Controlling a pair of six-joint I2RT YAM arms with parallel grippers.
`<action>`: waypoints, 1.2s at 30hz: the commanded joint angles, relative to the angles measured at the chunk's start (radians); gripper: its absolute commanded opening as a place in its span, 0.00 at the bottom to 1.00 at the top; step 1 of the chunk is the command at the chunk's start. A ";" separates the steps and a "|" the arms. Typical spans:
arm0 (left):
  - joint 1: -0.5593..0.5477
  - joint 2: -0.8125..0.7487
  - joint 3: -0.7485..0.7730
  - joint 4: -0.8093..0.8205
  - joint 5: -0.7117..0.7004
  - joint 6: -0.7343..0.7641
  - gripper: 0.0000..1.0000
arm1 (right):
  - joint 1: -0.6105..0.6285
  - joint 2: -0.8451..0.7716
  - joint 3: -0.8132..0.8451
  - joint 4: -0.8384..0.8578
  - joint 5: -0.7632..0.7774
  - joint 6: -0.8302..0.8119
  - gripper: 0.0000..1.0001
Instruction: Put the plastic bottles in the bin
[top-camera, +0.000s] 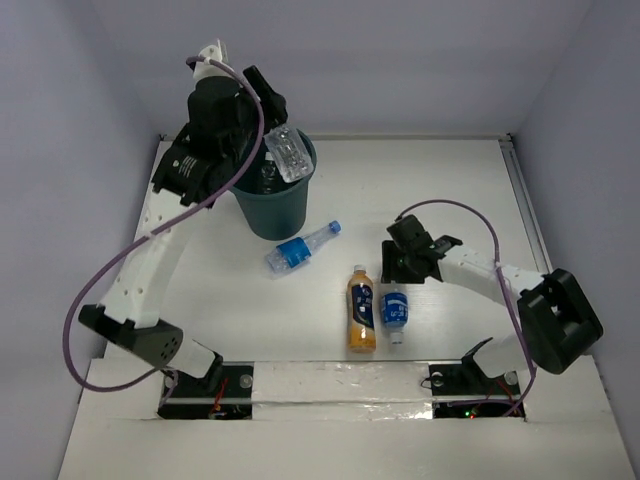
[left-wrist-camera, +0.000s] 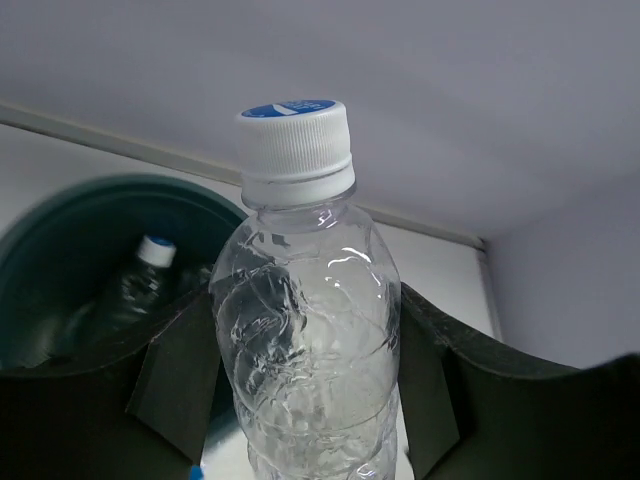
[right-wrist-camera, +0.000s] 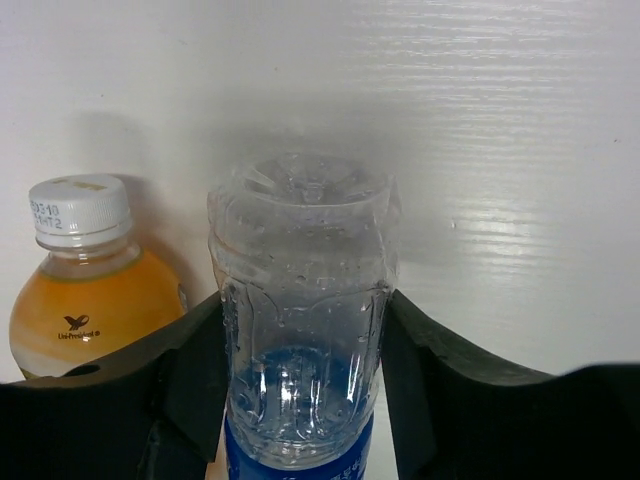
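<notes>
My left gripper is shut on a clear unlabelled bottle and holds it over the rim of the dark teal bin. In the left wrist view the bottle stands cap-up between my fingers, with the bin behind on the left and another clear bottle inside it. My right gripper is shut on a blue-labelled bottle lying on the table; its pads press both sides of the bottle. An orange bottle lies beside it. Another blue-labelled bottle lies near the bin.
The white table is walled at the back and sides. The orange bottle's white cap sits just left of my right gripper's fingers. The left arm's purple cable loops over the left side.
</notes>
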 joint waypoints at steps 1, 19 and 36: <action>0.056 0.106 0.071 0.033 -0.104 0.076 0.35 | -0.008 -0.084 0.056 -0.005 0.063 -0.023 0.42; 0.121 0.146 0.118 0.098 -0.115 0.180 0.98 | -0.008 -0.148 0.704 0.093 -0.157 0.058 0.41; 0.101 -0.656 -0.927 -0.008 0.207 -0.006 0.31 | 0.050 0.593 1.497 0.273 0.077 0.212 0.42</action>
